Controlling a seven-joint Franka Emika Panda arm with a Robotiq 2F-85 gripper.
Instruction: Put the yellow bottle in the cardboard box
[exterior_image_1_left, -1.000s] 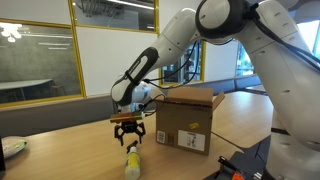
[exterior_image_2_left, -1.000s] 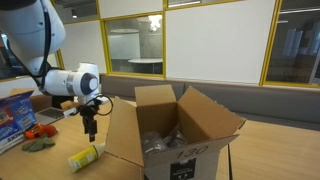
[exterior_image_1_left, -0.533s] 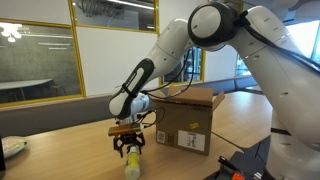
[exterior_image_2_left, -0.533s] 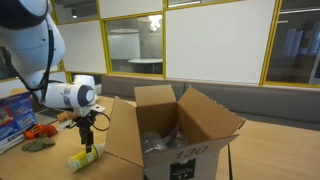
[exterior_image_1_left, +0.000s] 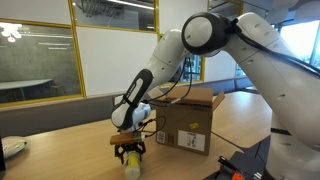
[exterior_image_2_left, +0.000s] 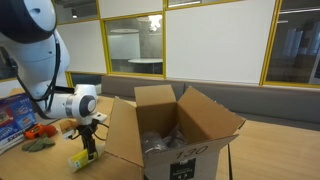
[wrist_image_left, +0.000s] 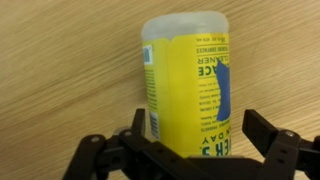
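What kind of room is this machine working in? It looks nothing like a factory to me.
Most likely an office, or a lab inside one. Rooms are walled off by glass partitions in yellow frames, one holds a meeting table, and the arm works over a long wooden table.

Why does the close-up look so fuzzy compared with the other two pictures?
Wrist view: the yellow bottle is very close, so its print and the dark pincer look soft. In an exterior view, a lamp glares behind glass.
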